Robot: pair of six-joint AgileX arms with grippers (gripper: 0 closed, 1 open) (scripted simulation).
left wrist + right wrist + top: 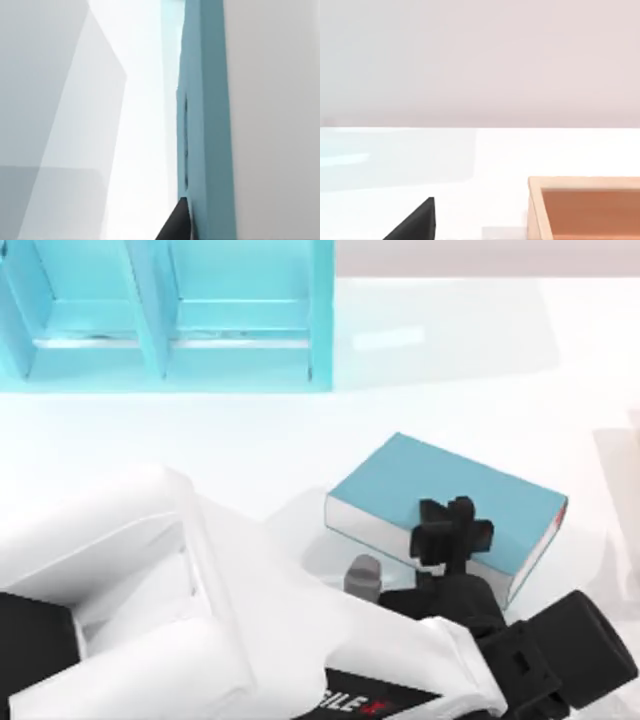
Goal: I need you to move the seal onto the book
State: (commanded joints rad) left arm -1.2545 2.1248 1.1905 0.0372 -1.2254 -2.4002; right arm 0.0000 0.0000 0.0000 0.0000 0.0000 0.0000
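We are watching the left AgileX arm, a bulky white limb with black end parts, reaching from the near-left corner of the glossy white worktop (250, 440) across to the flat rectangular hardcover book with a plain teal-blue cover and white page edges (470, 490). The book is lying flat and askew, right of the middle and toward the near edge of the worktop. The black left gripper (455, 532) is hanging over the book's near long edge, partly covering the cover and the page edges. We cannot tell how wide its grip is set or whether it is holding anything, and we cannot tell where the seal is. In the left wrist view, a black tip of that gripper is lying just beside a long teal-blue band (205, 125). A tall light-blue shelf unit with open compartments (170, 310) is standing at the far-left corner of the worktop, well apart from the book. In the right wrist view, a black tip of the right gripper (417, 220) is hanging low over the worktop. Near it is an open pale wooden box with an orange-brown inside (535, 205). Its grip, too, we cannot tell.
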